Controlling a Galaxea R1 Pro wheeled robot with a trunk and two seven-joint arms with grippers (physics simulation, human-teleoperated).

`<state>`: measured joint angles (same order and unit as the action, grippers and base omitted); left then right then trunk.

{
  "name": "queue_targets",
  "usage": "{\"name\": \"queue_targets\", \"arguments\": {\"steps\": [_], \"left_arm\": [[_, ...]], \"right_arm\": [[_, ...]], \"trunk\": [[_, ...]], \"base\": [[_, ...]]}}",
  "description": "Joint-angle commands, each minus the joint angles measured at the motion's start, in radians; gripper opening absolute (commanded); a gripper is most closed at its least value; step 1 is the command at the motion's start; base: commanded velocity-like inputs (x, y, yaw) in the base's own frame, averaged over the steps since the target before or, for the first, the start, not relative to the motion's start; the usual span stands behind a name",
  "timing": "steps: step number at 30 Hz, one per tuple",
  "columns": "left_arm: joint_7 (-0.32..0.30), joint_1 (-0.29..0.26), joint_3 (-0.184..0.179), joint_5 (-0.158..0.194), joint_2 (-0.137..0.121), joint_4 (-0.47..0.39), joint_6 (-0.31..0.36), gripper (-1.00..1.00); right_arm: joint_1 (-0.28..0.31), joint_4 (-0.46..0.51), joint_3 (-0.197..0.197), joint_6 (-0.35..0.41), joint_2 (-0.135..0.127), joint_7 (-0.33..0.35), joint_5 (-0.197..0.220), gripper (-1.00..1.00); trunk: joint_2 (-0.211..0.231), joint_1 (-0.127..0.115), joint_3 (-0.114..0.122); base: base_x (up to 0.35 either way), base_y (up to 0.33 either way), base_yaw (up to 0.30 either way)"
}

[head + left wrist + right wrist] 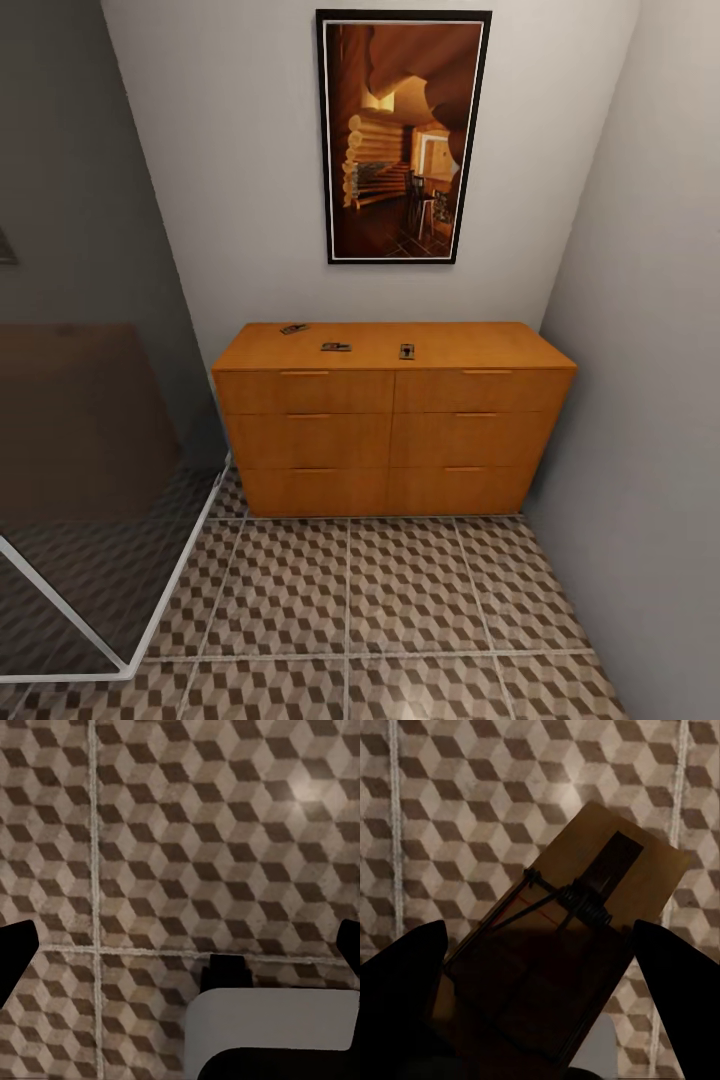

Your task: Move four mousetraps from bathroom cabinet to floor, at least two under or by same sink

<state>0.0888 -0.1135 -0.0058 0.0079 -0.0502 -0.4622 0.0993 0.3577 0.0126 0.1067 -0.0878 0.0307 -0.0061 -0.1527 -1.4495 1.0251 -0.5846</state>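
I had one mousetrap (562,945) clamped between the fingers of the right claw (540,967), hanging over the patterned floor (472,795). The left claw (180,945) stood spread and empty above the tiles. Three more traps (336,347) lay on the cabinet (390,430) top, mid-frame. I judged the carrying step was in hand; next I needed to find the sink and set this one down beside it.

right gripper (540,952): dark fingers (401,975) clasping a mousetrap (585,915) | below: cube-patterned floor tiles (457,810)
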Motion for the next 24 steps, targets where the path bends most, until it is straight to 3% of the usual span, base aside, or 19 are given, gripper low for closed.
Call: {"name": "queue_targets", "arguments": {"steps": [1, 6, 10, 20, 24], "left_arm": [[0.002, 0.0, 0.014, 0.002, -0.002, -0.002, 0.003, 1.0], [0.0, 0.0, 0.067, 0.004, -0.016, -0.002, -0.007, 1.0], [0.0, 0.0, 0.071, 0.004, -0.026, -0.001, -0.021, 1.0], [0.0, 0.0, 0.073, 0.004, -0.031, 0.018, -0.034, 1.0], [0.001, 0.0, 0.073, 0.004, -0.03, 0.02, -0.036, 1.0]], "right_arm": [[-0.003, 0.0, 0.009, -0.003, 0.001, -0.002, -0.01, -1.0], [-0.007, 0.004, 0.013, -0.012, -0.001, -0.003, -0.01, -1.0], [-0.008, 0.005, 0.015, -0.026, -0.007, -0.004, -0.011, -1.0], [-0.008, 0.002, 0.013, -0.053, -0.15, -0.002, -0.009, -1.0], [-0.008, 0.001, 0.013, -0.053, -0.159, -0.001, -0.009, -1.0]], "trunk": [[0.0, 0.0, -0.001], [0.0, 0.0, -0.001], [0.0, 0.0, -0.001], [0.0, 0.0, -0.001], [0.0, 0.0, -0.001]], "base": [[0.0, 0.0, 0.0], [0.0, 0.0, 0.0], [0.0, 0.0, 0.0], [0.0, 0.0, 0.0], [0.0, 0.0, 0.0]]}}
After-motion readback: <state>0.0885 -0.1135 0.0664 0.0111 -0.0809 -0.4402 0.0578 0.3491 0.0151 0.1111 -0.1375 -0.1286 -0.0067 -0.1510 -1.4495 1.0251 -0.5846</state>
